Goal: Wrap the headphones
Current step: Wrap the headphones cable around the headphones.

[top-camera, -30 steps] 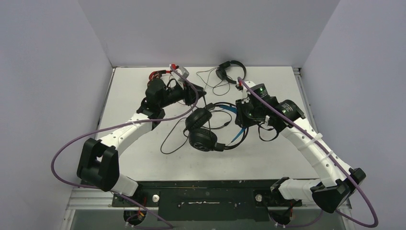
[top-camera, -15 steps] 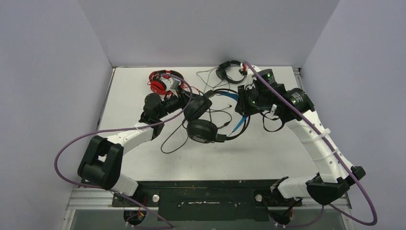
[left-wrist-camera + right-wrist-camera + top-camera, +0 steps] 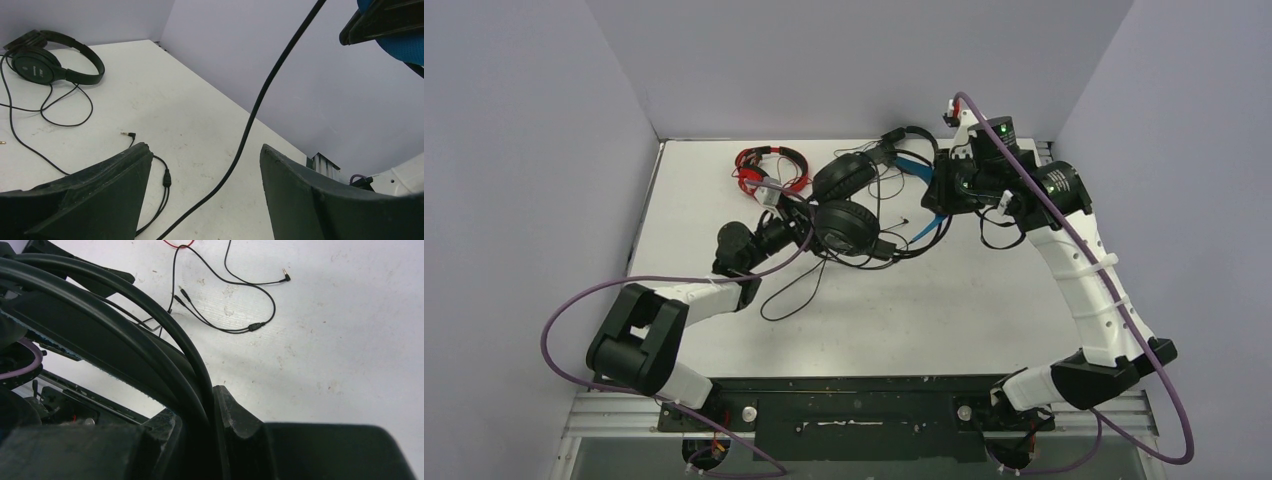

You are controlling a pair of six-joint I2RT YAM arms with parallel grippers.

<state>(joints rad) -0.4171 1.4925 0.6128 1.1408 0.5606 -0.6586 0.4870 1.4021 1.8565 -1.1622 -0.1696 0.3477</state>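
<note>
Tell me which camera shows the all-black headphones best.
Left wrist: the all-black headphones lie whole on the table, with band, earcup and cable all clear. The top external view shows only part of their band at the far edge, crowded by the blue-band headphones. The right wrist view does not show them.

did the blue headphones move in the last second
Yes. The blue headphones, held in the right hand, went from mid-table toward the back edge of the table.
</note>
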